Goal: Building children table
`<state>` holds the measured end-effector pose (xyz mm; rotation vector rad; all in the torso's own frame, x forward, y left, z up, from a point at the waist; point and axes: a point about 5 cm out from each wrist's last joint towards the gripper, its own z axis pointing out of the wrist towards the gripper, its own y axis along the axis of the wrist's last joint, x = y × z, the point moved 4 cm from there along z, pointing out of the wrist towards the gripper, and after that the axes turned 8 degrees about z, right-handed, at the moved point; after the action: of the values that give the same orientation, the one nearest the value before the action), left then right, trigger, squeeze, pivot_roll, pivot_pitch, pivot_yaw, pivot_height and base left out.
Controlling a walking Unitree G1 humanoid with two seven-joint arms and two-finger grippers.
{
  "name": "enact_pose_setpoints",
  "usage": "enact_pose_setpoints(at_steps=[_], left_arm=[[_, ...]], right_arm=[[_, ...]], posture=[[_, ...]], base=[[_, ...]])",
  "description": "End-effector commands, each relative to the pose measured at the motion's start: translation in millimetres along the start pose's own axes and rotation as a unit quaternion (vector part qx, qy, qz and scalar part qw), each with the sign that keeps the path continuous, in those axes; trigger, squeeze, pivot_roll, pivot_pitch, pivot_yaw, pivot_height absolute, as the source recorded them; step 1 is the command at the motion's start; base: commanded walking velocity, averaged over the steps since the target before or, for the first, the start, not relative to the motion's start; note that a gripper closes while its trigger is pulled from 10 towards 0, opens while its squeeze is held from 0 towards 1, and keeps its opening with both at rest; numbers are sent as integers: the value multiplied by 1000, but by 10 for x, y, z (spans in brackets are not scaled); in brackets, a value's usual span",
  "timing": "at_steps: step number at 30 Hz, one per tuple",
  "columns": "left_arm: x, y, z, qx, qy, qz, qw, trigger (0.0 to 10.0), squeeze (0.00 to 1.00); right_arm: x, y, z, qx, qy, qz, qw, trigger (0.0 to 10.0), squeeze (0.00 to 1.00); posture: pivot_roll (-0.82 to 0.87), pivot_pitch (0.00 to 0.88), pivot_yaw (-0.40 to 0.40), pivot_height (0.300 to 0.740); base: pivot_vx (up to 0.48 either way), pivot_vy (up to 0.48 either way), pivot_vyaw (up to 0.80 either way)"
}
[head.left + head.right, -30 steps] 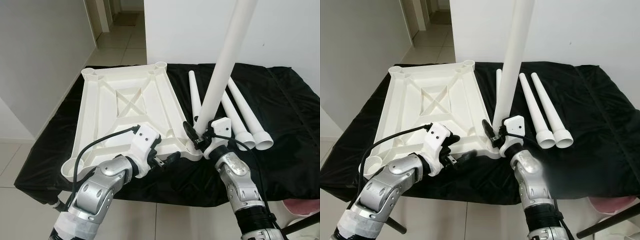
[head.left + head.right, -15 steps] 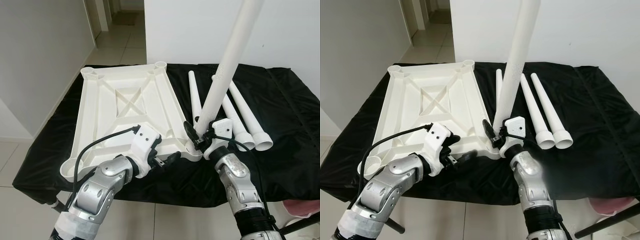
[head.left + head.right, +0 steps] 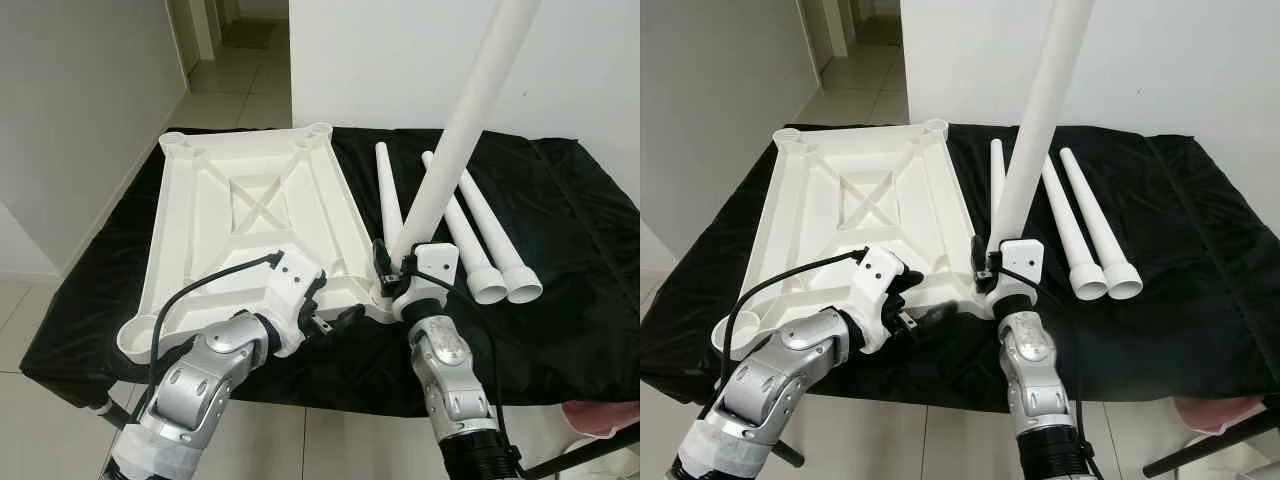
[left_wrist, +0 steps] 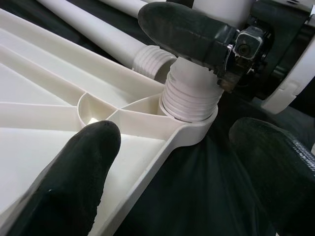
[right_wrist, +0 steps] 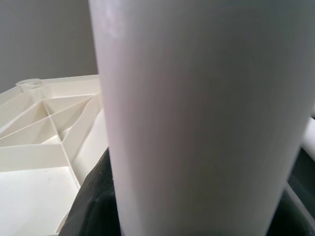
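The black cloth (image 3: 570,300) covers the stand. On it, the upturned white tabletop (image 3: 240,215) lies at the left. Three loose legs (image 3: 480,240) lie beside it. The right gripper (image 3: 392,270) clamps the upright leg (image 3: 455,130), now leaning further right, threaded end in the near corner socket. The left gripper (image 3: 335,318), jaws spread wide, straddles the near edge.

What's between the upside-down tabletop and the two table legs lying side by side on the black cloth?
In the left eye view, one more loose leg lies between the tabletop and the pair of legs, plus the upright leg held by the right gripper.
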<state>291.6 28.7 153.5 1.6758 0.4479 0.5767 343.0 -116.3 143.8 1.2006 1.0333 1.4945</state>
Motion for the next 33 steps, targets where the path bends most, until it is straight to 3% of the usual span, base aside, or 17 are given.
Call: enact_pose_setpoints(at_steps=[1,6,20,26,33], left_arm=[[64,7,16,-2,17,3,1000,10000,0],[98,43,51,-9,23,1,1000,10000,0],[85,46,59,-8,20,4,1000,10000,0],[55,26,73,-9,21,-2,1000,10000,0],[33,1,78,-10,26,-11,1000,10000,0]], right_arm=[[-158,-385,-97,85,-63,5,994,10000,0],[-163,-352,-83,76,-88,11,993,10000,0],[-74,-308,-104,63,-78,-13,995,10000,0],[-118,-95,-8,25,-77,-34,996,10000,0],[-107,-58,-3,12,-93,-23,995,10000,0]], posture=[[-43,25,15,740],[-45,16,20,740],[-46,30,28,740],[-53,49,3,740],[-56,61,-10,740]], base=[[0,0,0],[0,0,0],[0,0,0],[0,0,0],[0,0,0]])
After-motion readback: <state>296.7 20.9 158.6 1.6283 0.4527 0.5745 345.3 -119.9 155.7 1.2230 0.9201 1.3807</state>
